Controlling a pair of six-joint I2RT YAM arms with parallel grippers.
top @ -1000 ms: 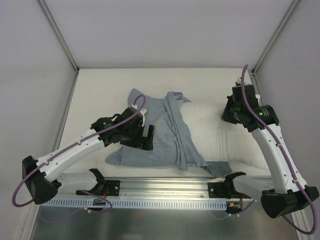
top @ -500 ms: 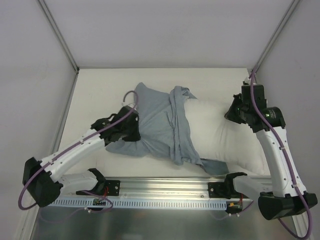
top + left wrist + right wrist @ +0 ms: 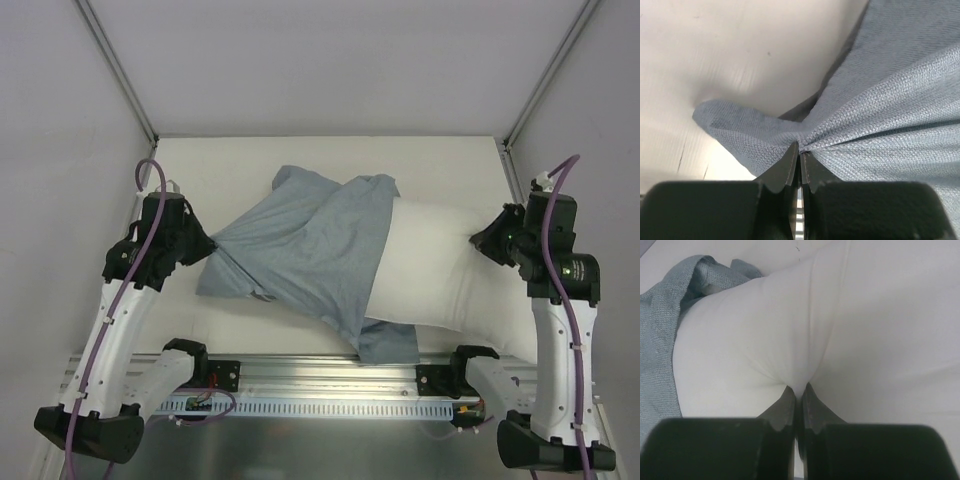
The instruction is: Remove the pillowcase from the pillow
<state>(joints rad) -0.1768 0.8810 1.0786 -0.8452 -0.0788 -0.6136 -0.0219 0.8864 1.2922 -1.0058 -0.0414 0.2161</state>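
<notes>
step: we judge the strip about half done | left gripper (image 3: 800,156) fingers clamped on a pillowcase (image 3: 300,250) corner | right gripper (image 3: 799,393) clamped on the pillow (image 3: 430,270) | pillowcase covers only the pillow's left end | next: we need a leftward pull

Left tool (image 3: 800,156) pinches the grey pillowcase (image 3: 880,115), pulled taut.

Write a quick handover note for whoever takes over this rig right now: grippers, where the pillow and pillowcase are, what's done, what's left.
Left gripper: shut on a bunched corner of the pillowcase, at the left.
Right gripper: shut on the pillow, at the middle of its bare part.
Done: the pillow's right part is bare.
Left: its left end is covered by the pillowcase; probably pull apart until it comes free.
</notes>
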